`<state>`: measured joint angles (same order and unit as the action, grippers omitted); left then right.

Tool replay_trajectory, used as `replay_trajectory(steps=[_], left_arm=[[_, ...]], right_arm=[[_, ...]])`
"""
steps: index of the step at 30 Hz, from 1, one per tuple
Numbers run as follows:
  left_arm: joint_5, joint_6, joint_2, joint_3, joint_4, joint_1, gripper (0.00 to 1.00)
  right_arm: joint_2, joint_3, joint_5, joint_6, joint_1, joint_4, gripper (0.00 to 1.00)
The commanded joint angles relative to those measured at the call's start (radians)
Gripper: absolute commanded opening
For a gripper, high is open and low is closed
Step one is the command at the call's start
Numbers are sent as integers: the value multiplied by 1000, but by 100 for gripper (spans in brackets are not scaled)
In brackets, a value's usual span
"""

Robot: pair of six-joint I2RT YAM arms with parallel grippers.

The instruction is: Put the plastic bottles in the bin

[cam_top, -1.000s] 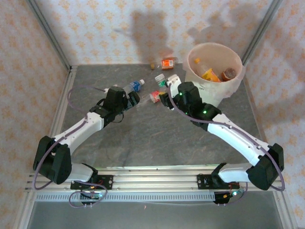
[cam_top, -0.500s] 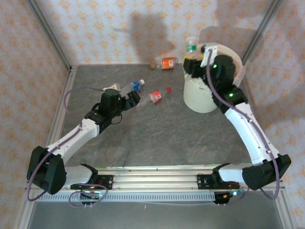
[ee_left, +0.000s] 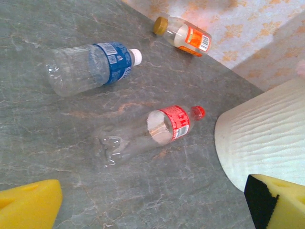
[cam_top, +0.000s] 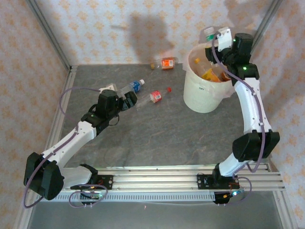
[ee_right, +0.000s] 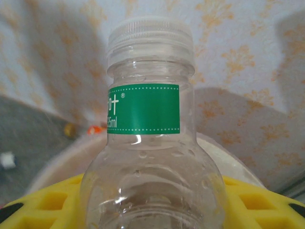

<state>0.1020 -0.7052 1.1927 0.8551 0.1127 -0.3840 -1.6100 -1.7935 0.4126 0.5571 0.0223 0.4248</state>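
Clear glossy plastic bottle point(ee_right: 152, 181), matt grey stone-look tabletop point(ee_left: 181, 191), ribbed cream bin point(ee_left: 267, 138), perhaps plastic

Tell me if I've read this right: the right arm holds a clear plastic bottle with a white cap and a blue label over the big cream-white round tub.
Not quite. The label on the clear plastic bottle in the right end effector is green, not blue; the right wrist view shows it. The rest stands: white cap, held over the large cream-white round bin.

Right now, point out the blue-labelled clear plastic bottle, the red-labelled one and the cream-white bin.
Blue-labelled clear bottle point(ee_left: 114, 61): left wrist view, label.
Red-labelled clear bottle point(ee_left: 174, 123): left wrist view, label.
Cream-white round bin point(ee_left: 267, 136): left wrist view, outer wall.
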Motion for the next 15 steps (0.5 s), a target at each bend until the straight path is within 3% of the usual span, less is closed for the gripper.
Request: replay_trajectory(steps=[1, 6, 10, 15], left_arm=[[-47, 9, -26, -17, 46, 5, 100], [-75, 1, -54, -31, 58, 5, 100], [-86, 5, -67, -24, 89, 5, 100], [-105, 7, -88, -28, 106, 5, 100]], right_arm=[[-26, 31, -1, 260, -5, -62, 44], [-112, 13, -93, 428, -9, -163, 46], [-168, -45, -93, 542, -14, -98, 50], [-212, -50, -32, 670, -22, -127, 76]])
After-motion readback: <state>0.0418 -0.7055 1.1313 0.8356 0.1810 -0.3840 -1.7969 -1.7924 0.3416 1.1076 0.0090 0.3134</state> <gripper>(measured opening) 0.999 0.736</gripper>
